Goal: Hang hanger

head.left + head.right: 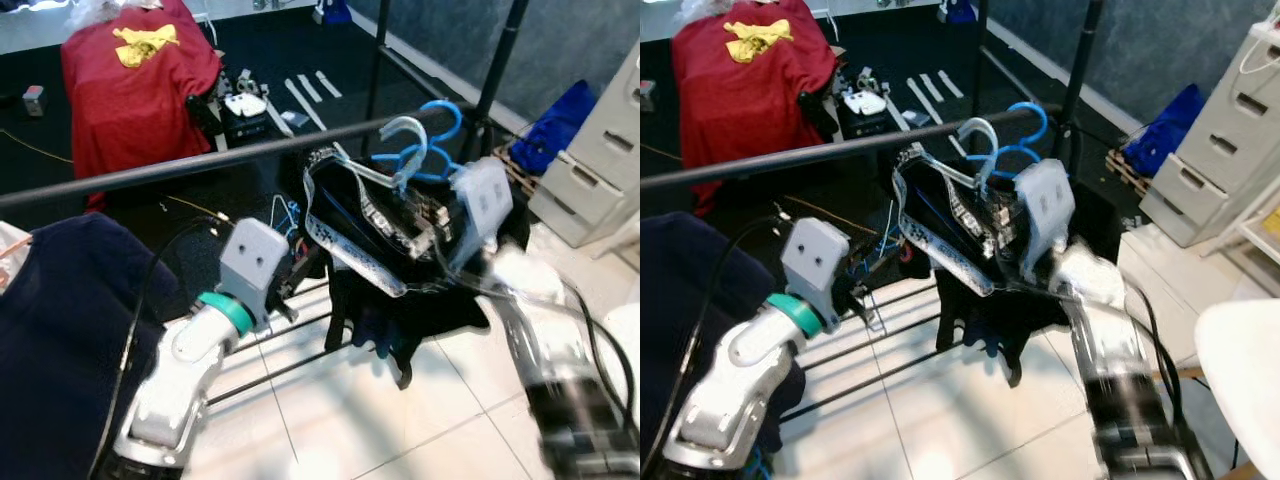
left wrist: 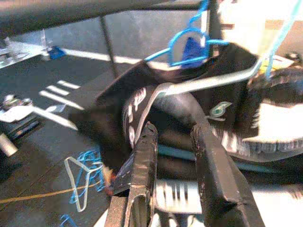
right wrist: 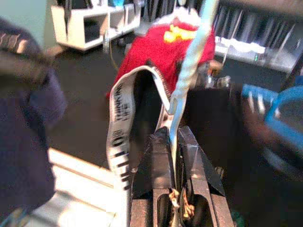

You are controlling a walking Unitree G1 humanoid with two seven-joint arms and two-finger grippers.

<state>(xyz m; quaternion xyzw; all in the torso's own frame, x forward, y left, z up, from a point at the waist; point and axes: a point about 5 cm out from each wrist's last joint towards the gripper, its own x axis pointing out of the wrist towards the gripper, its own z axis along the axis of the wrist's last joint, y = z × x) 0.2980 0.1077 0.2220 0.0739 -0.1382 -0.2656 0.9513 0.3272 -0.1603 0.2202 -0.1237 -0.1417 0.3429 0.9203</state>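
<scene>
A pale hanger [image 3: 189, 71] carries a black garment [image 1: 400, 300] with white lettered trim. Its hook [image 1: 405, 130] sits up at the dark rail [image 1: 200, 160], next to a blue hanger [image 1: 440, 140] that hangs there. My right gripper [image 3: 173, 135] is shut on the hanger's thin stem, just under the rail, with the garment draped around it. My left gripper [image 2: 174, 135] is open, lower and to the left, its fingers pointing at the garment's collar with nothing between them. In the left wrist view the hanger's arm [image 2: 199, 85] runs across the collar.
A navy garment [image 1: 60, 320] hangs on the rail at far left. The rack's lower bars [image 1: 290, 365] cross the white floor below. Behind are a red-draped object [image 1: 135, 85], loose hangers [image 2: 80, 175] on the dark floor, a blue bag [image 1: 555, 125] and white drawers [image 1: 600, 150] at right.
</scene>
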